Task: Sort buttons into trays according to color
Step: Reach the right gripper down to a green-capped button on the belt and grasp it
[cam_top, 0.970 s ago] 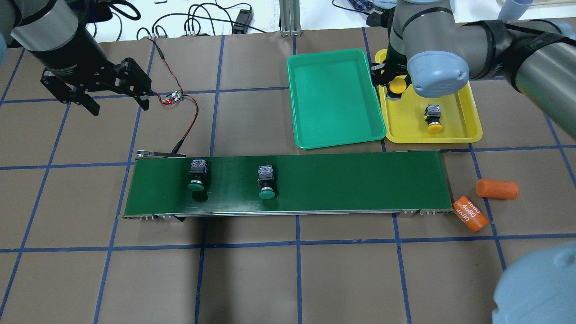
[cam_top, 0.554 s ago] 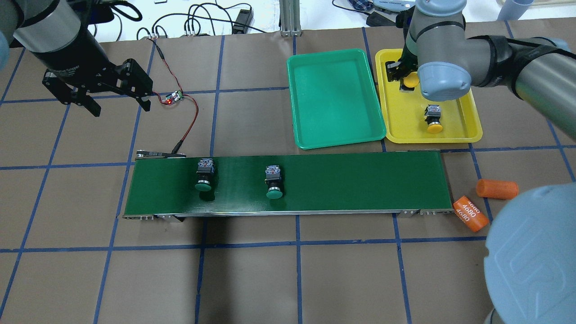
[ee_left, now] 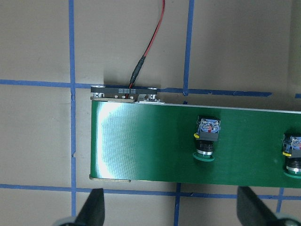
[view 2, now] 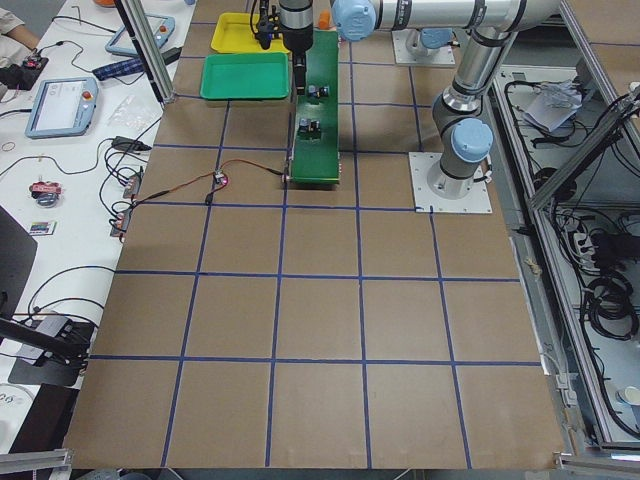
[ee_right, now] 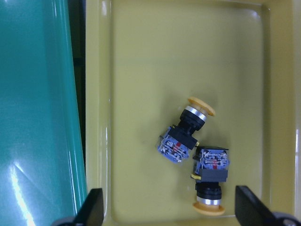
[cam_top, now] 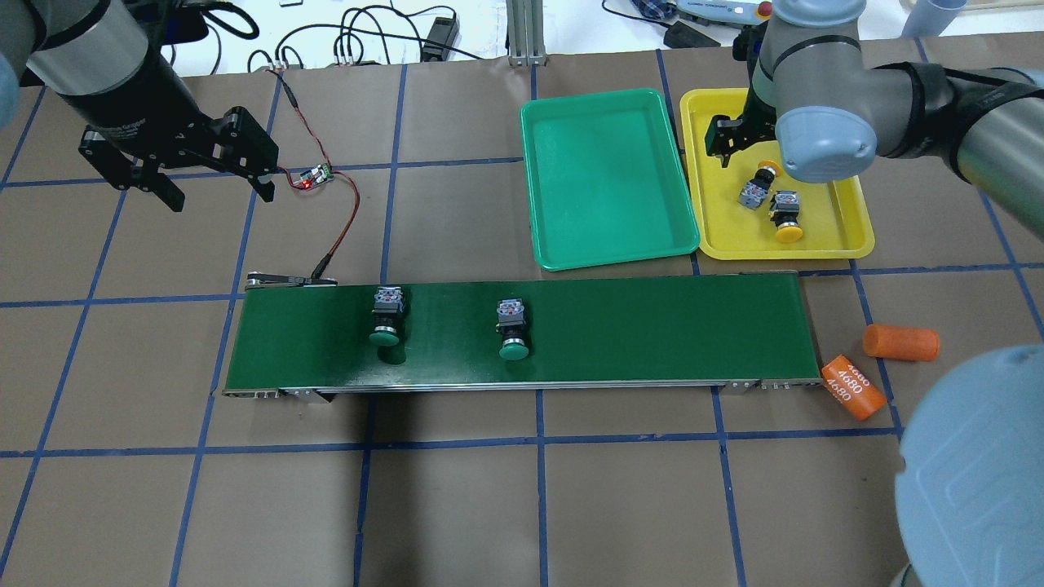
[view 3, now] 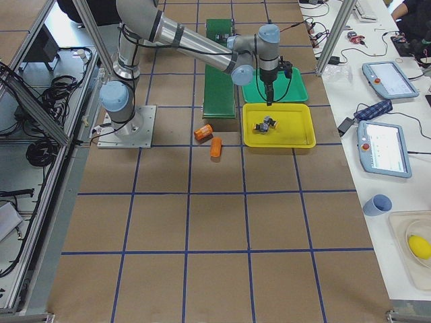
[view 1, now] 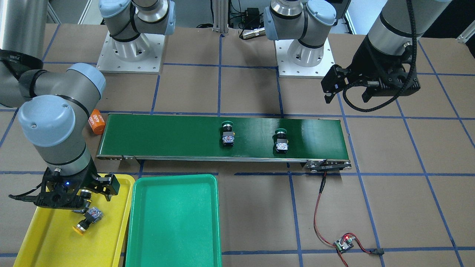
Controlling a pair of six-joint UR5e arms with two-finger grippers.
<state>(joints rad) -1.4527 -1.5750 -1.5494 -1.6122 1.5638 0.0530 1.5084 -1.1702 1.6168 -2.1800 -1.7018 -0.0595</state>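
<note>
Two green-capped buttons lie on the conveyor belt (cam_top: 652,326), one at the left (cam_top: 385,319) and one nearer the middle (cam_top: 512,330); both also show in the left wrist view (ee_left: 207,141). Two yellow-capped buttons (cam_top: 756,186) (cam_top: 786,214) lie side by side in the yellow tray (cam_top: 832,236), and the right wrist view shows them too (ee_right: 186,134) (ee_right: 210,181). The green tray (cam_top: 608,175) holds nothing. My right gripper (cam_top: 734,143) hangs open and empty over the yellow tray. My left gripper (cam_top: 216,191) is open and empty, behind the belt's left end.
Two orange cylinders lie off the belt's right end, one plain (cam_top: 900,342) and one printed "4680" (cam_top: 852,388). A small circuit board (cam_top: 314,175) with a red light and red wire runs to the belt's left end. Cables lie along the far table edge.
My right gripper has let go of a yellow button, which now lies in the yellow tray beside the other one. Both green buttons have moved right along the belt. The left arm has stayed put.
</note>
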